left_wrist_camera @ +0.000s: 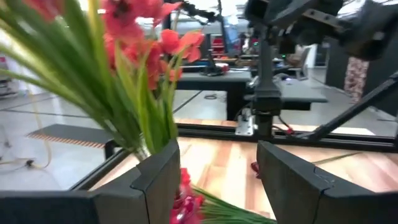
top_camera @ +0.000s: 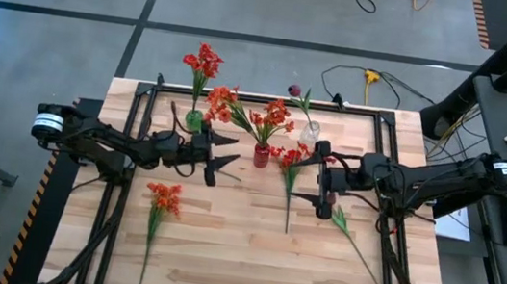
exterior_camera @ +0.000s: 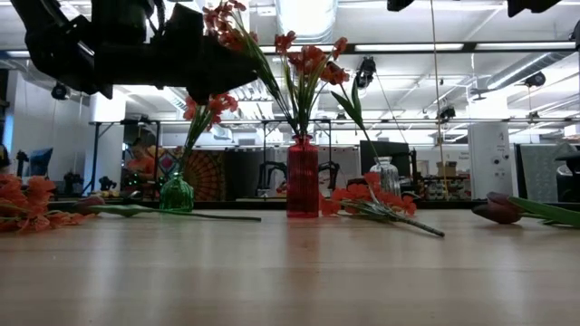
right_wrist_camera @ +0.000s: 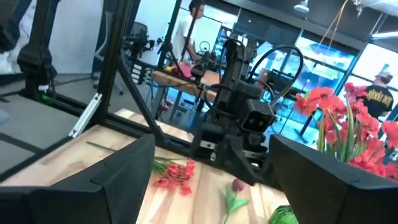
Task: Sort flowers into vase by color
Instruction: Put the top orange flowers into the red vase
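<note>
- Left gripper [top_camera: 225, 151]: raised above the table, just beside the red vase [top_camera: 261, 155]; fingers spread, nothing between them.
- Right gripper [top_camera: 320, 177]: raised over the table centre-right, fingers parted, grasping nothing.
- Red vase, mid-table: upright, holding orange-red flowers [top_camera: 273, 118].
- Green vase [top_camera: 194, 119], near the far edge on the left: upright, holding red flowers [top_camera: 203, 61].
- Clear vase [top_camera: 310, 131], near the far edge right of the red vase: upright, holding one dark maroon flower [top_camera: 295, 91].
- Orange-red stem [top_camera: 220, 104]: bloom between the green and red vases; in the low view, leaning toward the red vase; cannot tell whether seated in it.
- Orange flower [top_camera: 164, 198]: flat on the table, front left, stalk pointing to the near edge.
- Red flower [top_camera: 289, 156]: flat on the table just right of the red vase, stalk running toward the near edge.
- Maroon flower [exterior_camera: 497, 209]: flat on the table below the right gripper, stalk angled toward the near right corner.
</note>
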Tool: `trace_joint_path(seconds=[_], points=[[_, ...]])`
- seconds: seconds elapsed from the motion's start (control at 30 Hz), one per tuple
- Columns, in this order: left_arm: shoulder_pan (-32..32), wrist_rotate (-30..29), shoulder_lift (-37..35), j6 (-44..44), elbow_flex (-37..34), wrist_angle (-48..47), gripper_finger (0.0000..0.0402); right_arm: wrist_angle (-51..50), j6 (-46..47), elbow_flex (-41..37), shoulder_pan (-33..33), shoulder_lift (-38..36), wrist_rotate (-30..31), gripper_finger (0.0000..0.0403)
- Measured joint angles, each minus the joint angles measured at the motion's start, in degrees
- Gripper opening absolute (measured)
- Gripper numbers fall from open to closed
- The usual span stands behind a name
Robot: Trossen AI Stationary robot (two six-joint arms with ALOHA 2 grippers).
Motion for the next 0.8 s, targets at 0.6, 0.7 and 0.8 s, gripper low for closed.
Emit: trace_joint_path(seconds=[0.6,0.7,0.8], points=[[5.99,-1.96,0.07,-4.89,0.00,0.95,0.0221,-1.24,3.23,-0.02,0.00,0.14,0.24,0.0304],[7.14,-0.07,0.07,-6.24,0.01,1.12,0.0241,-1.22,3.17,-0.02,0.00,0.15,0.26,0.0304],[7.24,3.25,0.53,-5.97,1.38,1.08,0.0251,-1.24,3.08,-0.02,0.00,0.17,0.26,0.0304]])
